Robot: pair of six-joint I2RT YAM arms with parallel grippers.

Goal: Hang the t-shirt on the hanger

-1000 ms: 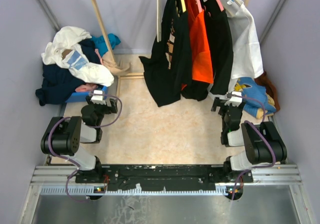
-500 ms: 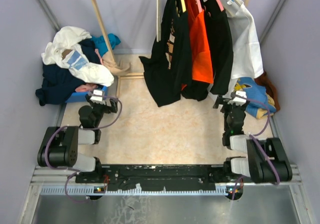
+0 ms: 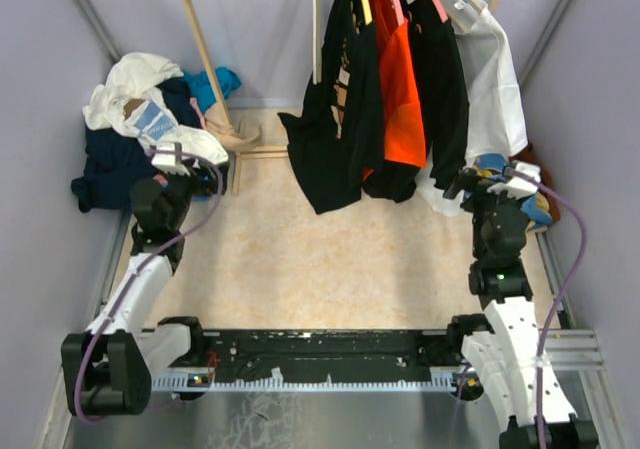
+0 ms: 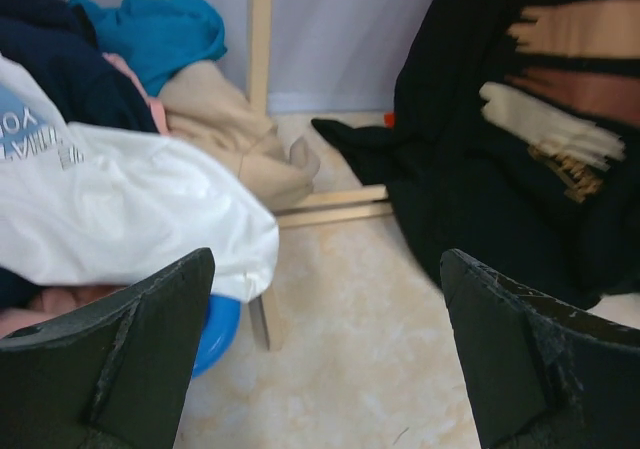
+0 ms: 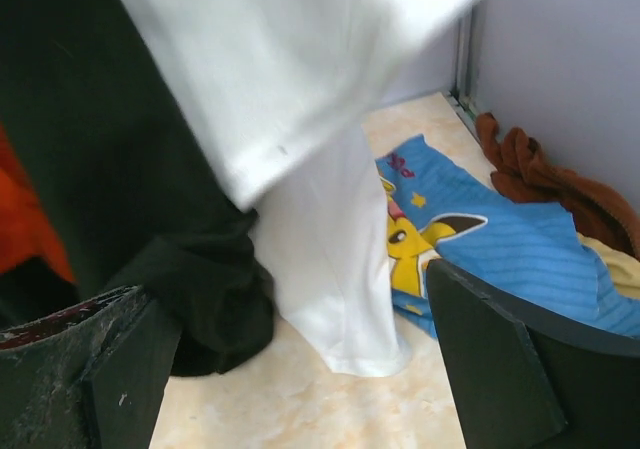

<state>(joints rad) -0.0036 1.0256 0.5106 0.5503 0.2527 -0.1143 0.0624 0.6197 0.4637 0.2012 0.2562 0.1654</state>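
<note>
We have everything left to do: the t-shirt (image 3: 160, 129) lies on the far-left pile (image 3: 105, 169), beyond our left gripper (image 3: 170, 157), which (like the right gripper (image 3: 503, 181)) gapes wide and empty; the hanger we cannot pick out.

Around you stand pale lilac-grey walls (image 3: 270, 39), boxing in a beige marbled desk (image 3: 320, 259). A light wooden rack post (image 3: 204, 44) rises at the back left, its foot bar (image 4: 330, 206) lying flat on the desk. Light is soft, even.
</note>
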